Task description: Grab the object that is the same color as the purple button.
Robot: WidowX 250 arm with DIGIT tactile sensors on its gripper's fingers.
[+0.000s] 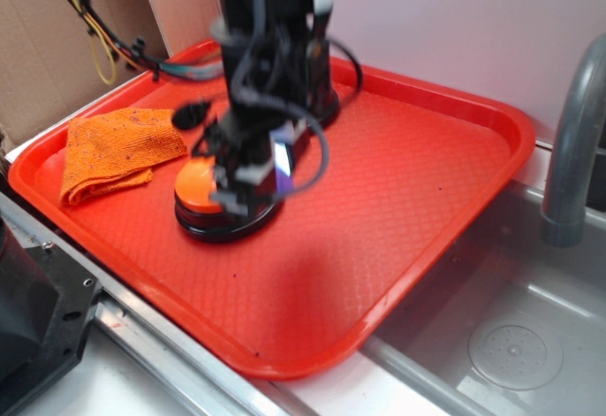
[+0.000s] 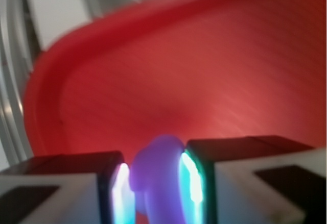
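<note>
claw point(image 2: 156, 183) is clamped on the little purple piece point(image 2: 156, 175), squeezed between both fingers, glowing at the pads. it hangs above the red tray point(image 1: 407, 198), near the orange button point(image 1: 204, 184). an orange cloth point(image 1: 118, 151) sits at the tray's far left corner. the purple button is hidden behind the blurred arm point(image 1: 270, 56).

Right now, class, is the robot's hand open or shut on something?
Shut on the purple piece: the wrist view shows it pinched between the two pads of the hand, above the red tray.
</note>
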